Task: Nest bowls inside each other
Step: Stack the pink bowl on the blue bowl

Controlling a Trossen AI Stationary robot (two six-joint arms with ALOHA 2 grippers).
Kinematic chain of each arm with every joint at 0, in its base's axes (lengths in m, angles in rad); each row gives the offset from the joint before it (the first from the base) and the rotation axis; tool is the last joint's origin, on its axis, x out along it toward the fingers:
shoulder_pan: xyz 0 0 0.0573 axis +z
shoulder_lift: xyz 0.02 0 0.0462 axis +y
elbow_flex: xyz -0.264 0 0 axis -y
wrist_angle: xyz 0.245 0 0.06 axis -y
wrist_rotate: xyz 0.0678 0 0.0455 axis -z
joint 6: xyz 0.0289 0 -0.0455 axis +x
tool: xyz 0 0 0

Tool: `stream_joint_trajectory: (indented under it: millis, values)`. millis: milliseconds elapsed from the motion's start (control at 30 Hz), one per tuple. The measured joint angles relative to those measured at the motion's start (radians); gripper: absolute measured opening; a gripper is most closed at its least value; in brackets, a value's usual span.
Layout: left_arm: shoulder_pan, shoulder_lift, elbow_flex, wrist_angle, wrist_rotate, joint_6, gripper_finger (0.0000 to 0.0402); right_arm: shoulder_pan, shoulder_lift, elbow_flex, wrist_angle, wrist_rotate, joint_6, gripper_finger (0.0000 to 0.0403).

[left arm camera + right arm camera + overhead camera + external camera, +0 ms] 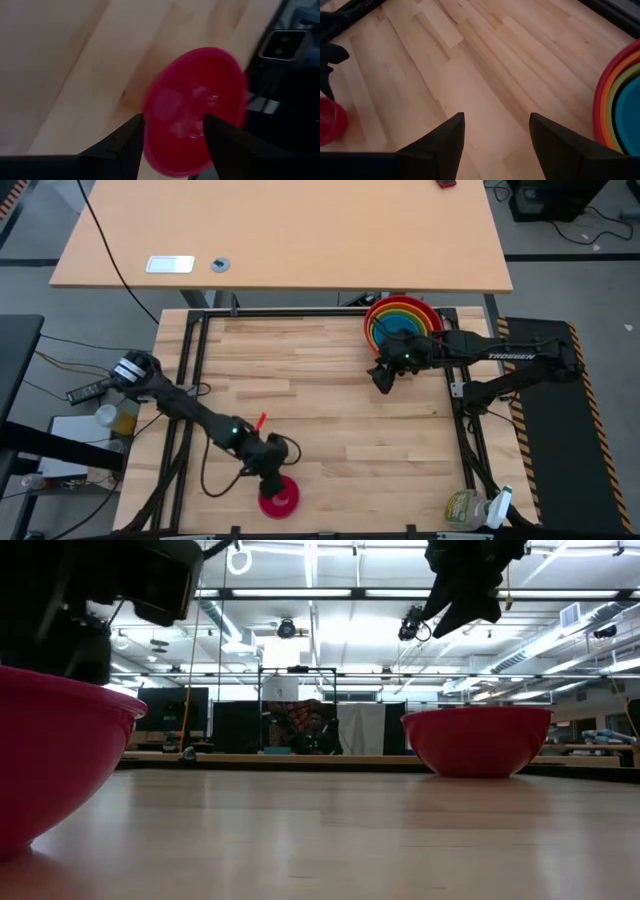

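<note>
A stack of nested bowls, red outermost, then orange, lime green and blue [402, 320], stands on its base at the table's far right; it also shows at the edge of the right wrist view [620, 100]. Alone near the front edge sits the magenta pink bowl [279, 498], upright. My left gripper [173, 125] hangs open just above that bowl [197, 107], its fingers over the rim's side; no touch shows. My right gripper [383, 380] is open in the air, on the near side of the stack, with nothing between its fingers [495, 125].
Bare wooden tabletop [320, 390] lies between the two bowl spots. A black metal frame [462, 410] borders the table. A spray bottle [475, 508] lies off the near right corner. A separate desk [290, 240] stands behind the far edge.
</note>
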Motion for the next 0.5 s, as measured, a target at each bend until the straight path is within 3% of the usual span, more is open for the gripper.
stream_joint_trajectory:
  millis: [200,500]
  values:
    - [-0.035,0.073,0.0,-0.002,-0.065,-0.062,0.02,0.0,0.0,0.0,0.014,-0.005,-0.04,0.0228]
    - [-0.033,0.1,-0.001,0.048,-0.032,-0.129,0.0171,0.0,0.0,0.0,0.014,-0.041,-0.049,0.0228]
